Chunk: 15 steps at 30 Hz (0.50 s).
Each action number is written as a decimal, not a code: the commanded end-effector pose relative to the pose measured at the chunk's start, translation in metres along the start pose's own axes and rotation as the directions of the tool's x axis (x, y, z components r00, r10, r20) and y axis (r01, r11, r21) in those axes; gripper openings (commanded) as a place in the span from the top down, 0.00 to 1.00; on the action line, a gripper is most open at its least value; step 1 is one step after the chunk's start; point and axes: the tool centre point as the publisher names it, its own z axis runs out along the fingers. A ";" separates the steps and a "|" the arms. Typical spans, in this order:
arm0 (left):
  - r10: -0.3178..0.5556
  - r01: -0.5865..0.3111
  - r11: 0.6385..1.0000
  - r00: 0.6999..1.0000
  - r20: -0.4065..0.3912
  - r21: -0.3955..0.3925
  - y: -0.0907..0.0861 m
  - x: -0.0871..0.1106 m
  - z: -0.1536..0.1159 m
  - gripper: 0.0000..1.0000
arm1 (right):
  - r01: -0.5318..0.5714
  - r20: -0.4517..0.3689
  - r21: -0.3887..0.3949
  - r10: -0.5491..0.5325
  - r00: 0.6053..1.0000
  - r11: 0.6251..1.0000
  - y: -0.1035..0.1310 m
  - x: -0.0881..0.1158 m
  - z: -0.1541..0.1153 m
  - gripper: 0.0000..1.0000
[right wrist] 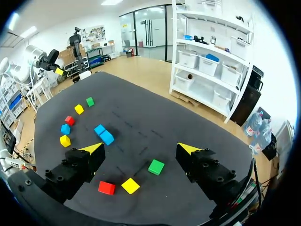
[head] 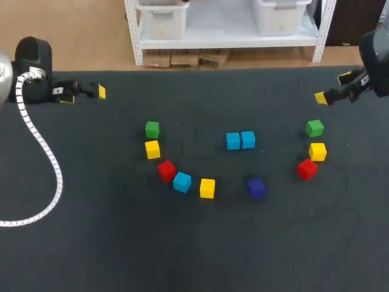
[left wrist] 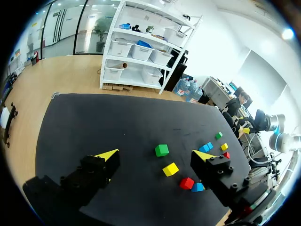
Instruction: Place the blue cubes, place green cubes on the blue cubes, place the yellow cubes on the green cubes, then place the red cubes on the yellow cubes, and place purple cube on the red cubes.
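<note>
Blue cube pair [head: 233,141] touching, centre; left hand [head: 84,95], right hand [head: 332,87] open, far corners.

Eleven cubes [head: 207,188], two hands [head: 85,95] [head: 333,87]

Your dark table top [head: 121,243] has a matt, cloth-like face. The small coloured cubes, such as the green cube [head: 152,129] and the purple cube [head: 256,187], look smooth and hard, with a dull sheen. On your left gripper [left wrist: 156,155] the fingers [left wrist: 96,170] are matt black plastic with smooth yellow tips. The white ribbed plastic hose [head: 45,155] looks slightly glossy.
</note>
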 end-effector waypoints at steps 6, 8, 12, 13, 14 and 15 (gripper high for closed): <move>0.003 -0.003 1.000 1.000 0.008 0.013 0.003 0.002 -0.001 0.00 | 0.000 -0.003 0.008 0.000 1.000 1.000 0.002 0.000 0.000 0.00; 0.003 -0.003 1.000 1.000 0.008 0.013 0.003 0.002 -0.001 0.00 | 0.000 -0.003 0.008 0.000 1.000 1.000 0.002 0.000 0.000 0.00; 0.003 -0.003 1.000 1.000 0.008 0.013 0.003 0.002 -0.001 0.00 | 0.000 -0.003 0.008 0.000 1.000 1.000 0.002 0.000 0.000 0.00; 0.003 -0.003 1.000 1.000 0.008 0.013 0.003 0.002 -0.001 0.00 | 0.000 -0.003 0.008 0.000 1.000 1.000 0.002 0.000 0.000 0.00; 0.003 -0.003 1.000 1.000 0.008 0.013 0.003 0.002 -0.001 0.00 | 0.000 -0.003 0.008 0.000 1.000 1.000 0.002 0.000 0.000 0.00; 0.003 -0.002 1.000 1.000 -0.031 0.025 -0.002 0.004 0.001 0.00 | 0.000 -0.003 0.008 0.000 1.000 1.000 0.002 0.000 0.000 0.00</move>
